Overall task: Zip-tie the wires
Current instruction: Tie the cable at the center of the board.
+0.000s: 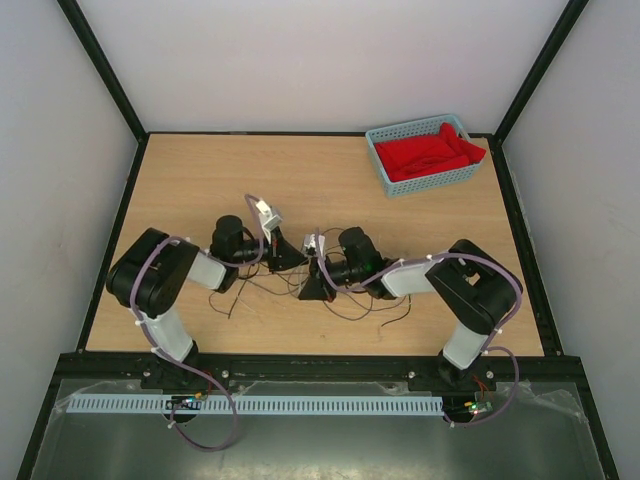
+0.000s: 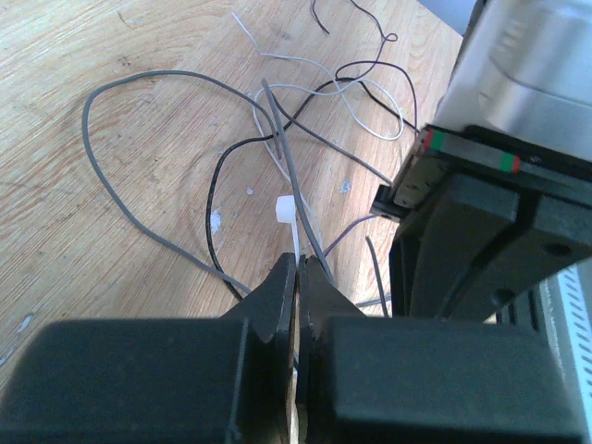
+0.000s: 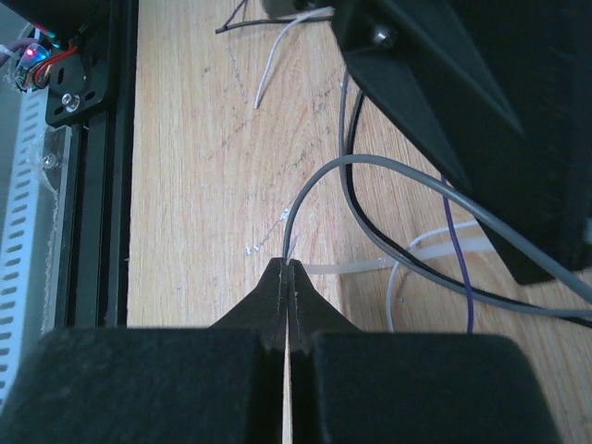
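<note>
A robot test cell in a lab.
The left arm [image 1: 160,275] and right arm [image 1: 470,285] are bolted to a black rail [image 1: 320,368] at a bare wooden table [image 1: 200,180], boxed in by plain white panels [image 1: 320,60] on black frame posts [image 1: 105,65], with a slotted cable duct [image 1: 300,405] running in front.

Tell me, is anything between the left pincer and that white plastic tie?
Nothing visible: the left pincer is shut on the zip tie, its head poking out past the tips, the wires lying beside it.
</note>
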Robot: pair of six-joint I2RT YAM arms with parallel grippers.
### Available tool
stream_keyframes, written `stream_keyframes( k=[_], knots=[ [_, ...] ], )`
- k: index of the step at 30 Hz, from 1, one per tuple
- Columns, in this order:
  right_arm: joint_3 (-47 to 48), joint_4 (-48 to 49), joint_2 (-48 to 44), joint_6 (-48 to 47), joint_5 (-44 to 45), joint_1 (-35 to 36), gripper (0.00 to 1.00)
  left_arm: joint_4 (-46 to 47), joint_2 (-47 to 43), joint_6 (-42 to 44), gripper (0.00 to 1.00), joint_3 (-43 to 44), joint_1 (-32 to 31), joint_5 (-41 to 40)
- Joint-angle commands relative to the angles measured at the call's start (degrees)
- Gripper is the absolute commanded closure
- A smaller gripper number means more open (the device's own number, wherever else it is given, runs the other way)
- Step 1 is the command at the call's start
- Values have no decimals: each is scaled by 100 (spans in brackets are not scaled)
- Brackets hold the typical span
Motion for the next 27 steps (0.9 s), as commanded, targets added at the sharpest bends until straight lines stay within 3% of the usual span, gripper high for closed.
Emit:
stream_keyframes(
  k=[1,18,27],
  knots=[
    [228,-795,-89,57,-342,-159,100,329,-297,718,100,-259,-19,-196],
    [556,-1465,-141,471,-945,-377,100,650,-939,2685,100,-1038,-959,-1848],
    [574,-1605,-98,570,-1465,-574,100,775,-1008,3210,100,-1239,-1136,-2145]
  ],
)
